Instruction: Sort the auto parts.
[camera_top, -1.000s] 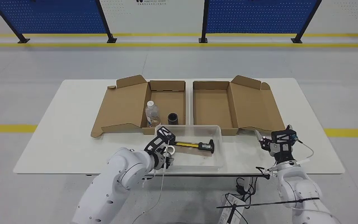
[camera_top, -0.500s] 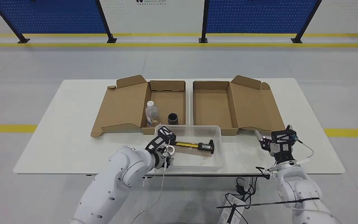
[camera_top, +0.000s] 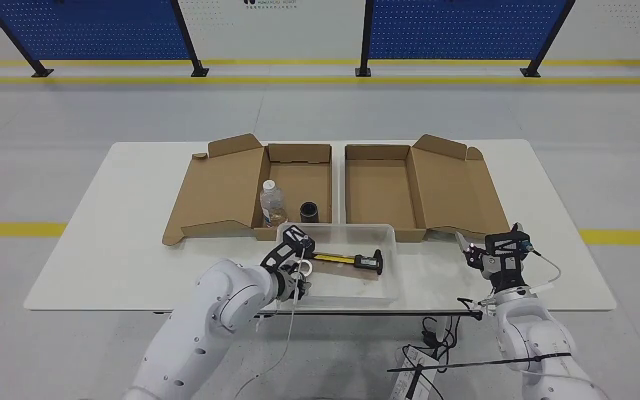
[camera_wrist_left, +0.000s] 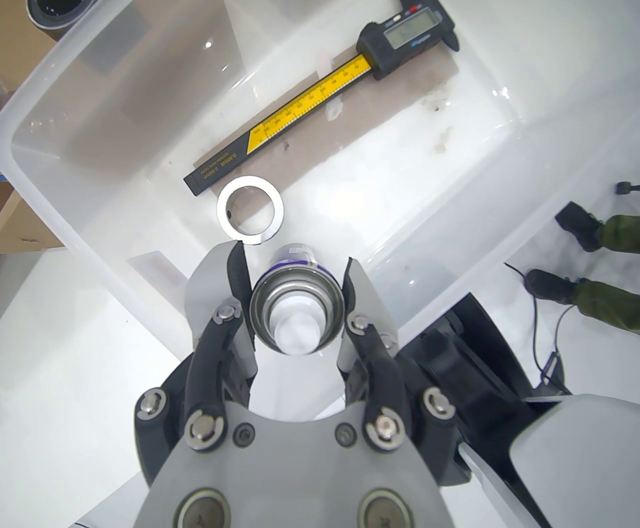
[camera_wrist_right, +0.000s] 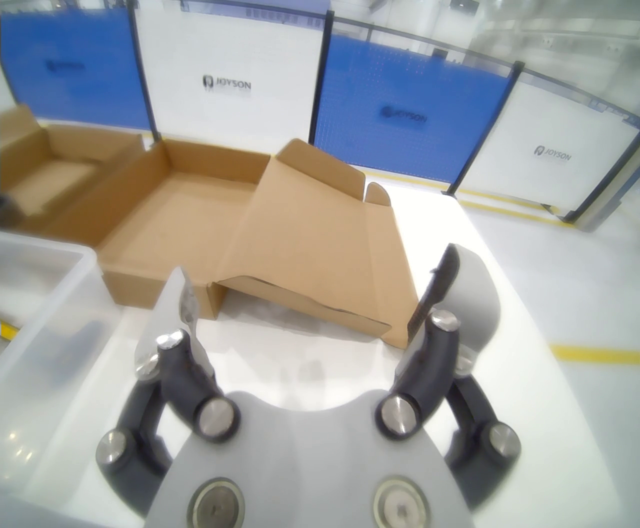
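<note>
Metal cylinder (camera_wrist_left: 297, 320) being grasped by left end effector (camera_wrist_left: 292, 255); right end effector (camera_wrist_right: 315, 262) released; white table (camera_top: 130, 230), blue partitions (camera_top: 460, 25).

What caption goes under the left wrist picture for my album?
Left gripper closes on a metal cylinder at a clear bin holding a caliper and a ring.

White desk (camera_top: 120, 240), left box (camera_top: 215, 190) and right box (camera_top: 380, 195) both plain cardboard brown, and the bin (camera_wrist_left: 75, 100) a cloudy see-through white over a dull brown card (camera_wrist_left: 375, 110). There's the caliper (camera_wrist_left: 320, 90), black with a bright yellow scale ticked in black and a grey screen, then a bare silver ring (camera_wrist_left: 250, 210), and the cylinder (camera_wrist_left: 297, 300), steel-silver with a purple band. Left claw (camera_wrist_left: 295, 260) and right claw (camera_wrist_right: 315, 262): pale grey plates, black links and pads, silver bolts.
</note>
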